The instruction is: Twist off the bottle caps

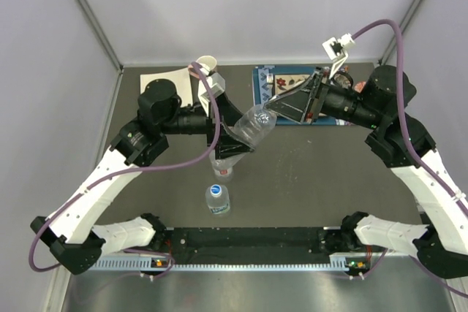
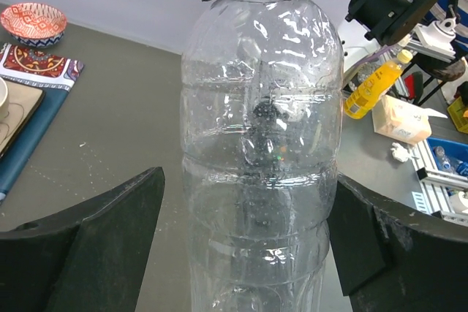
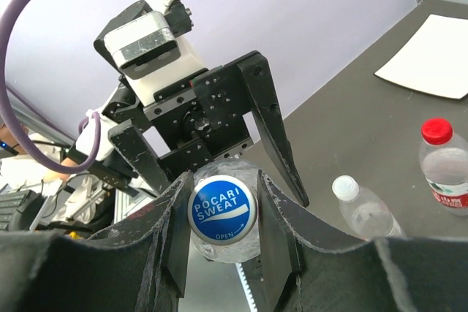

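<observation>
The blue cap [image 3: 222, 208] reads "POCARI SWEAT", with what looks like "OPEN" in small letters beneath.

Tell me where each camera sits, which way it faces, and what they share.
Top external: above and behind, looking down at the table; left arm and right arm show.
Left wrist: on the left arm, looking along its own fingers at the clear bottle.
Right wrist: on the right arm, facing the left gripper; its own fingers clamp the blue cap.
Shared: both wrist views show that bottle, the left from its side, the right from its cap end.
</observation>
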`<state>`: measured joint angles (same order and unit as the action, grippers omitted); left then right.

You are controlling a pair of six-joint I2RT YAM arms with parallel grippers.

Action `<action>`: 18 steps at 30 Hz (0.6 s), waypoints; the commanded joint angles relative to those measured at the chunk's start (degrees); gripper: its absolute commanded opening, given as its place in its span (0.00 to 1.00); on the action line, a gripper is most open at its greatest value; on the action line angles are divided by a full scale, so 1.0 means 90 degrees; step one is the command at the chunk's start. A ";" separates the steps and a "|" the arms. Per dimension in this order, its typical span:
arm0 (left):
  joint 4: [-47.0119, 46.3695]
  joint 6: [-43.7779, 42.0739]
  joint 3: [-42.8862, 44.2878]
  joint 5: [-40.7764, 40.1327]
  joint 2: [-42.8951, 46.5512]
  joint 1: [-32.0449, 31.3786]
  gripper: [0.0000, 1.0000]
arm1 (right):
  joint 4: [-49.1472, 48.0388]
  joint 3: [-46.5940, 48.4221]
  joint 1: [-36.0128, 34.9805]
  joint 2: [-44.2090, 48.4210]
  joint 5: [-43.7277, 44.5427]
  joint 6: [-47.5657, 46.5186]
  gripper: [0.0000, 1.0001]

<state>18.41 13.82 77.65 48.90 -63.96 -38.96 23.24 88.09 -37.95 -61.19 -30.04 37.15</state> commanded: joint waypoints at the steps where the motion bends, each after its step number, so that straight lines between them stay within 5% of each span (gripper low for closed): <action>1: -0.0493 0.0017 -0.0190 0.0025 0.0173 -0.0027 0.89 | -0.0727 -0.0129 0.0057 0.0294 -0.0041 0.0209 0.00; 6: -0.0601 0.0046 -0.0385 -0.0092 0.0261 -0.0036 0.62 | -0.0786 -0.0296 0.0057 0.0412 0.0018 0.0189 0.00; 8: -0.0610 0.0036 -0.0424 -0.0121 0.0300 -0.0046 0.60 | -0.0767 -0.0374 0.0057 0.0470 0.0027 0.0121 0.04; 9: -0.0611 0.0017 -0.0444 -0.0150 0.0320 -0.0046 0.59 | -0.0737 -0.0394 0.0067 0.0500 0.0056 0.0082 0.31; 12: -0.0610 -0.0080 -0.0473 -0.0374 0.0417 -0.0075 0.53 | -0.0466 -0.0423 0.0057 0.0627 0.0290 -0.0162 0.62; 18: -0.0513 -0.0305 -0.0415 -0.1380 0.0515 -0.0212 0.47 | 0.0015 0.0025 0.0057 0.0637 0.0983 -0.0485 0.81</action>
<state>15.49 13.30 73.52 43.13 -61.23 -39.79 22.52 84.44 -37.69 -56.47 -25.71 35.03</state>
